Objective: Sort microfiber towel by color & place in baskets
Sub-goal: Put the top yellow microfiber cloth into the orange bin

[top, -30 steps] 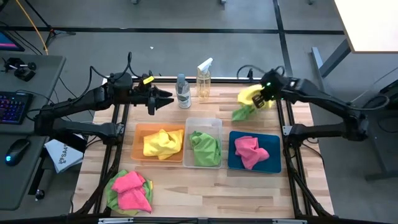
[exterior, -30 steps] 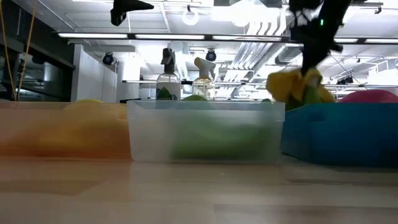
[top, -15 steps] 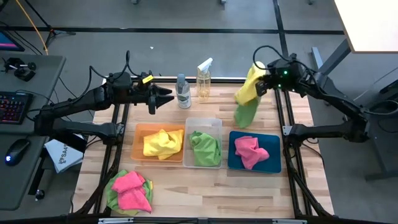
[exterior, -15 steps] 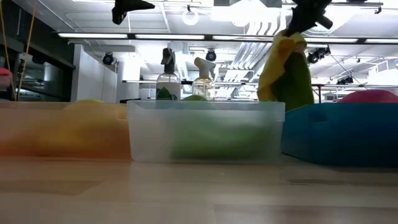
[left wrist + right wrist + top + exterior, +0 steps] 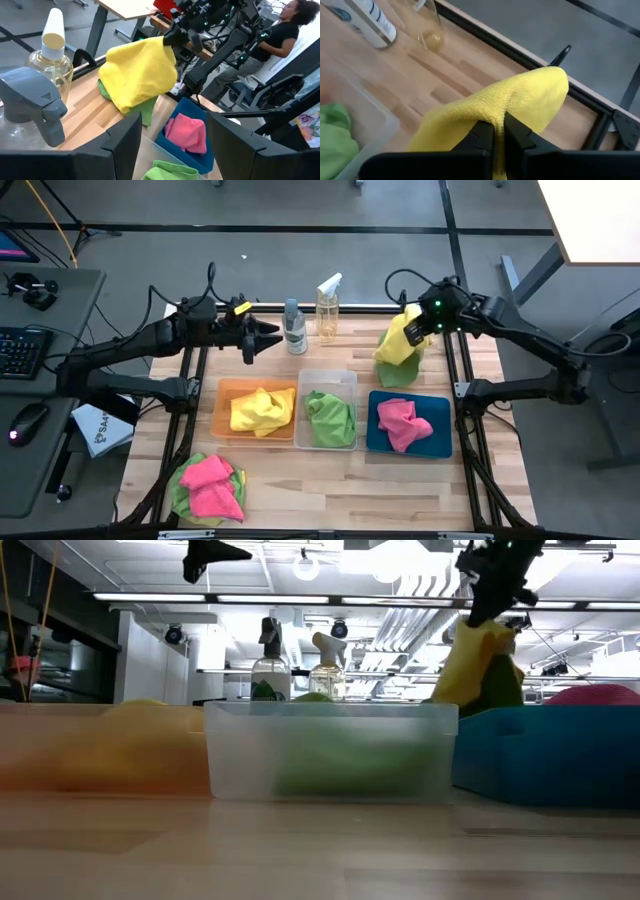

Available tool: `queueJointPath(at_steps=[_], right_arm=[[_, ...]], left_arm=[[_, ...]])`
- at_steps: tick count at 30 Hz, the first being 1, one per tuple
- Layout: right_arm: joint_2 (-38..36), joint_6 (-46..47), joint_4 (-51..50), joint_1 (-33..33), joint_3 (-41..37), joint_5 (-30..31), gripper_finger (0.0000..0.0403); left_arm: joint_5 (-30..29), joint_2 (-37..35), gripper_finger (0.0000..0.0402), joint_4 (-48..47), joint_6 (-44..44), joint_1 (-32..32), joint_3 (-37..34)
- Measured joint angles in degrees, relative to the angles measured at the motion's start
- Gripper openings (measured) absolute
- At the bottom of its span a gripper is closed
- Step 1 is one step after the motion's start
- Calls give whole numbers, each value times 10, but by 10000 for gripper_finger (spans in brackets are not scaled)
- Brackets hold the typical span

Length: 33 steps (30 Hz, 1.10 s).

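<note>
The left pincer (image 5: 268,337) hangs half open and empty beside the grey-capped spray bottle (image 5: 294,326), as it did a second ago. Below sit the orange basket (image 5: 222,394) with a yellow towel, the clear basket (image 5: 328,377) with green, the blue basket (image 5: 440,442) with pink; a pink-and-green pile (image 5: 208,486) waits at the near-left corner. The right pincer (image 5: 418,327), clamped on a yellow towel (image 5: 398,338), rose and has dipped again, a green towel (image 5: 402,370) dangling with it just behind the blue basket. Two colours came up together, so they need separating. Open surface lies between bottles and towel; the rail runs close alongside.
</note>
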Motion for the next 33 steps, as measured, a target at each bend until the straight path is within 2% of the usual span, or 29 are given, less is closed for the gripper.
queueJointPath(at_steps=[4, 14, 18, 22, 24, 33], right_arm=[[0, 31, 21, -16, -41, -26, 17], [0, 57, 101, -40, -125, -54, 100], [0, 68, 116, -47, -149, -58, 84], [-1, 59, 116, -48, -149, -53, 21], [-2, 49, 115, -48, -138, -53, 8], [-5, 28, 92, -48, -61, -61, 67]], left_arm=[[0, 14, 209, 0, 0, 0, 0], [1, 48, 209, 0, 0, 0, 0], [1, 51, 209, -1, 0, 0, 0], [1, 50, 209, 0, 0, 0, 0], [1, 49, 209, 1, 6, 0, 0], [1, 49, 209, 0, 11, 0, 0]])
